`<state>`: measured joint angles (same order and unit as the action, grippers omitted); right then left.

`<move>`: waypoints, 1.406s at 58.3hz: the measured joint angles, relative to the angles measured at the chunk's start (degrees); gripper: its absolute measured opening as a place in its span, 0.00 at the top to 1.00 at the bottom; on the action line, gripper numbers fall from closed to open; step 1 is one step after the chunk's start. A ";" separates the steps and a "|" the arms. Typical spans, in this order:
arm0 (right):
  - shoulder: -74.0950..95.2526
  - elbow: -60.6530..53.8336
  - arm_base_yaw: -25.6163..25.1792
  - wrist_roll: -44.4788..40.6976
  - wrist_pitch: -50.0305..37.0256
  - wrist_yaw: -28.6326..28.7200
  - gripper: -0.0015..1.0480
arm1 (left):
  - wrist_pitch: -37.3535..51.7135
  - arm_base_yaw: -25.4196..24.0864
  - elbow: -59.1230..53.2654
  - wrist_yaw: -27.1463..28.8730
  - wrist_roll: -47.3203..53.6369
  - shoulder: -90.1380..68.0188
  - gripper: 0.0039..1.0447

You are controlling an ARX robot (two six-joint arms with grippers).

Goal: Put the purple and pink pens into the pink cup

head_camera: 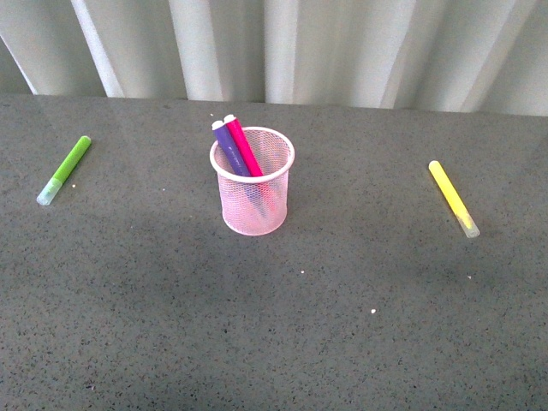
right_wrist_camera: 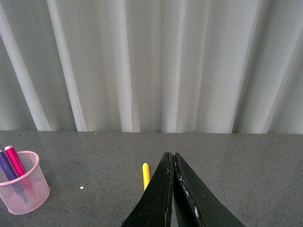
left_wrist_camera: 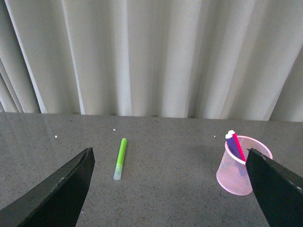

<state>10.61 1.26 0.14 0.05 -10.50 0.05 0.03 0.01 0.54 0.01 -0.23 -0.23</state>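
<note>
The pink cup (head_camera: 253, 182) stands upright on the grey table's middle. The purple pen (head_camera: 228, 145) and the pink pen (head_camera: 243, 145) stand inside it, leaning to the back left, tops above the rim. The cup also shows in the left wrist view (left_wrist_camera: 239, 170) with both pens in it, and in the right wrist view (right_wrist_camera: 22, 183). My left gripper (left_wrist_camera: 169, 158) is open and empty, well back from the cup. My right gripper (right_wrist_camera: 171, 156) is shut and empty. Neither arm shows in the front view.
A lime-green marker (head_camera: 65, 169) lies at the far left; it also shows in the left wrist view (left_wrist_camera: 120, 158). A yellow marker (head_camera: 453, 197) lies at the right, partly hidden behind my right fingers in the right wrist view (right_wrist_camera: 146, 175). A white curtain (head_camera: 282, 47) hangs behind the table.
</note>
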 joint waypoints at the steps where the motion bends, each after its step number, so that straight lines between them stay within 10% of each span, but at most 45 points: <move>1: -0.28 0.00 0.00 0.00 0.04 0.00 0.97 | 0.00 0.00 0.00 0.00 0.00 0.00 0.06; 34: -10.36 0.02 0.00 -0.02 10.40 -0.04 0.95 | 0.00 0.00 0.00 0.00 0.00 0.04 0.06; 64: -10.36 0.02 0.00 0.00 10.40 -0.04 0.08 | 0.00 0.00 0.00 0.00 -0.02 0.04 0.06; 82: -10.36 0.02 0.00 0.02 10.40 -0.04 0.07 | 0.00 0.00 0.00 0.00 0.00 0.04 0.06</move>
<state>0.25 1.28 0.14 0.08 -0.10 0.01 0.03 0.01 0.54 0.01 -0.23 -0.19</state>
